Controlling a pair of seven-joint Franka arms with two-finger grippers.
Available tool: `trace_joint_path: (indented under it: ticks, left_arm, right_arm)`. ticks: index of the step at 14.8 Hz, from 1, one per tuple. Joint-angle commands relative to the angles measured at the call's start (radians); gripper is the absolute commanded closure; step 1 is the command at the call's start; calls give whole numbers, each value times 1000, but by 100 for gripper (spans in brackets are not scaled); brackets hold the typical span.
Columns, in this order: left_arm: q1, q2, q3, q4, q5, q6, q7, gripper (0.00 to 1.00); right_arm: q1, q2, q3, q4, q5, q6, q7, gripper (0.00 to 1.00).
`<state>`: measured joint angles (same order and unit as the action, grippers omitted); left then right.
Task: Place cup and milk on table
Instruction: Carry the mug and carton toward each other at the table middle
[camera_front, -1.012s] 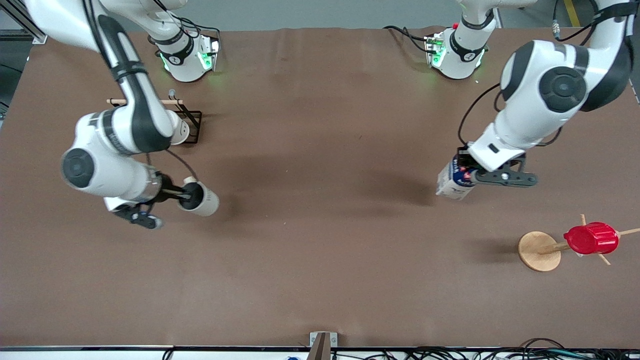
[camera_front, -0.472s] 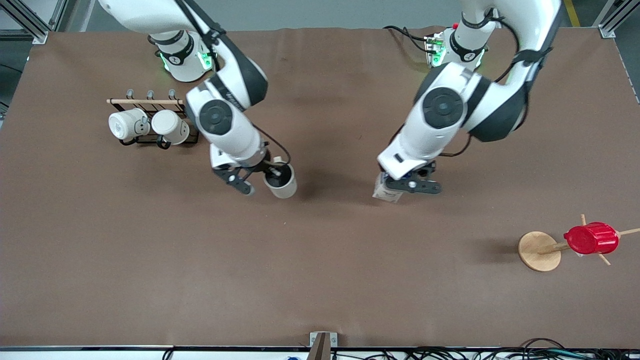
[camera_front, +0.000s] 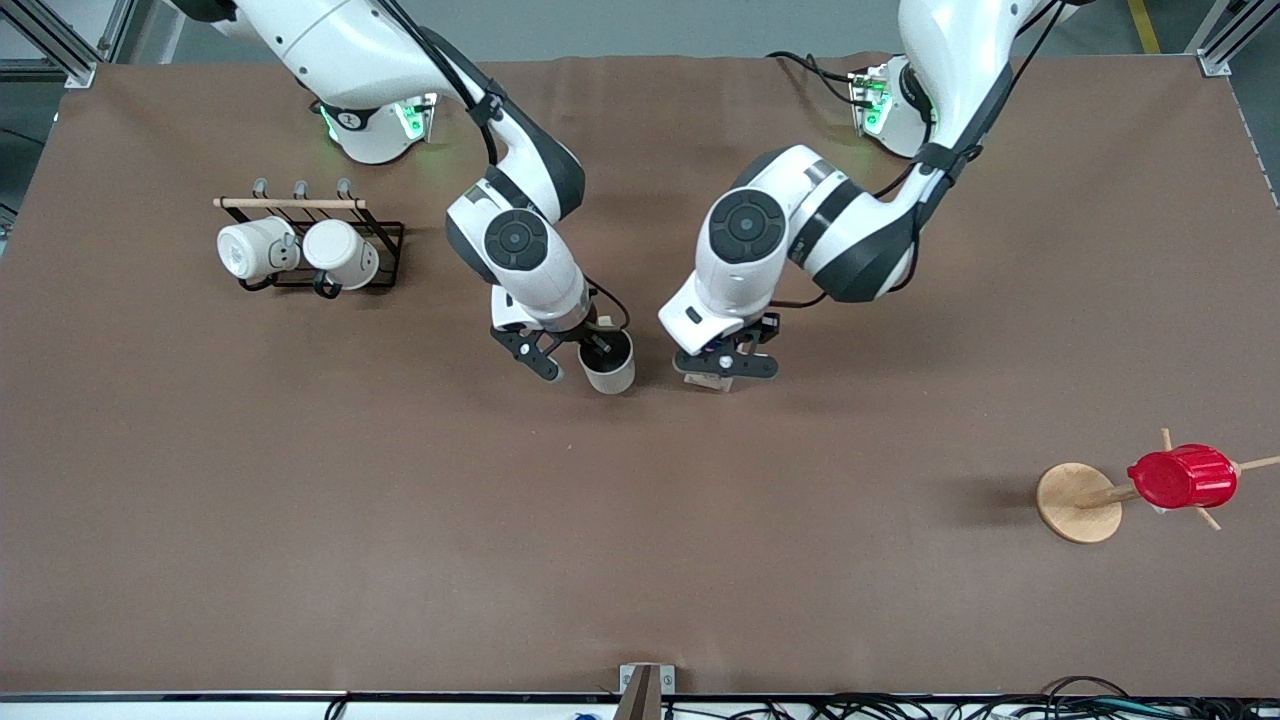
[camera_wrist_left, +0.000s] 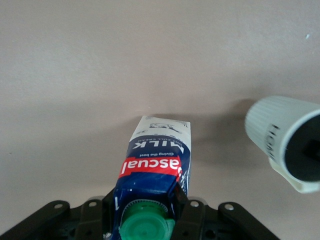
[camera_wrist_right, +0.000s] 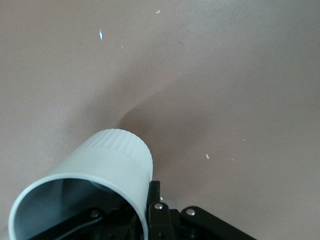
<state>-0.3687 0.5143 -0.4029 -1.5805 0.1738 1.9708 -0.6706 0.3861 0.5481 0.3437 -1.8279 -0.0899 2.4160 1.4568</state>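
Note:
My right gripper is shut on the rim of the beige-grey cup, one finger inside and one outside, and holds it tilted low over the middle of the brown table. In the right wrist view the cup fills the frame by the gripper. My left gripper is shut on the top of the blue milk carton, low over the table beside the cup. In the left wrist view the milk hangs from the gripper, green cap toward the camera, with the cup close by.
A black rack with two white mugs stands toward the right arm's end. A red ribbed cup hangs on a wooden peg stand toward the left arm's end, nearer the front camera.
Both arms have swung in from the table's ends to its middle, carrying the cup and the milk, which now hang close beside each other.

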Motion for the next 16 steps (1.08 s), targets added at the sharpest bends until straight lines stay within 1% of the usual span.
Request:
trace_joint_path:
  ticks: [1, 3, 5, 7, 8, 9, 10, 11, 12, 15, 16]
  left_arm:
    - [-7, 4, -1, 27, 20, -24, -10, 88]
    - [-13, 19, -2, 28, 13, -24, -12, 88]
    - [-13, 47, -2, 65, 18, -24, -43, 87]
    - [-16, 85, 1, 111, 20, -24, -49, 87]
    - [-21, 93, 4, 122, 20, -23, -49, 87]
    - [-21, 102, 7, 134, 21, -20, -49, 87]
    - [-21, 113, 10, 155, 20, -17, -49, 87]
    - [-22, 128, 13, 178, 20, -17, -49, 87]
    - [-32, 136, 15, 188, 21, -17, -49, 87]
    - [-50, 142, 15, 189, 35, -17, -79, 87]
    - [-61, 147, 16, 189, 39, -17, -98, 87]
  right_arm:
    - [-6, 27, 15, 7, -45, 40, 57, 98]
    - [-1, 35, 26, 7, -45, 43, 60, 98]
    - [0, 49, 35, 6, -54, 43, 60, 95]
    - [-1, 52, 60, 6, -70, 46, 62, 96]
    - [-1, 55, 60, 3, -73, 49, 62, 92]
    - [-3, 56, 60, 2, -73, 49, 62, 67]
    - [-3, 56, 61, 2, -73, 51, 62, 45]
    - [-3, 56, 60, 2, -73, 49, 62, 16]
    - [-3, 56, 60, 2, -73, 48, 62, 0]
    - [-30, 38, 61, 2, -71, 29, 48, 0]
    - [-47, 4, 63, 1, -71, 8, 39, 0]
